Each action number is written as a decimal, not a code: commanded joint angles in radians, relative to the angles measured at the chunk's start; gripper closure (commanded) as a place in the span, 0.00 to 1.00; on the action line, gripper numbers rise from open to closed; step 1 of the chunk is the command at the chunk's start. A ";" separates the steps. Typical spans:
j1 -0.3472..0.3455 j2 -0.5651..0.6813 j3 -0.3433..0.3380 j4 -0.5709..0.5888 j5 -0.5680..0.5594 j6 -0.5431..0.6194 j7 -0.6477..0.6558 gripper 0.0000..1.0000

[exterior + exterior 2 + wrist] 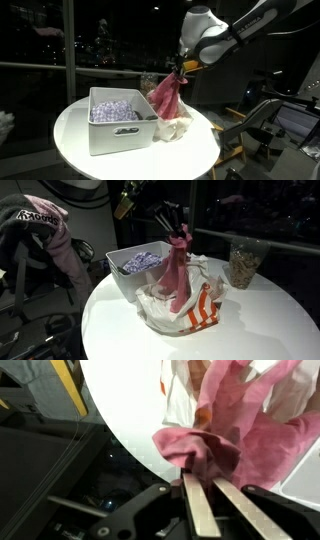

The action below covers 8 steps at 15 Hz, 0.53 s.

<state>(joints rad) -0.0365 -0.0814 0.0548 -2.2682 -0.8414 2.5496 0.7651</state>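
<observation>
My gripper (177, 68) is shut on the top of a pink cloth (168, 98) and holds it up so that it hangs above the round white table (80, 150). In an exterior view the gripper (178, 232) pinches the pink cloth (176, 275), which hangs down onto a white and orange striped plastic bag (200, 312) lying on the table. In the wrist view the two fingers (210, 482) grip a bunched fold of the pink cloth (215, 445). A white bin (118, 125) stands next to it.
The white bin (135, 265) holds a purple patterned cloth (143, 258). A clear jar of brown stuff (243, 264) stands at the table's far side. A chair draped with clothes (45, 235) stands beside the table. Dark windows are behind.
</observation>
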 commanded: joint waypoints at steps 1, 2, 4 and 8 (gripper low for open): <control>-0.002 0.067 -0.014 -0.014 -0.101 0.038 0.077 0.95; 0.006 0.093 -0.017 -0.011 -0.105 0.037 0.075 0.95; 0.022 0.154 -0.018 0.009 -0.105 0.044 0.067 0.94; 0.044 0.301 -0.044 0.080 -0.158 0.067 0.104 0.93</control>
<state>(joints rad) -0.0173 0.1101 0.0461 -2.2696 -0.9234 2.5741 0.8143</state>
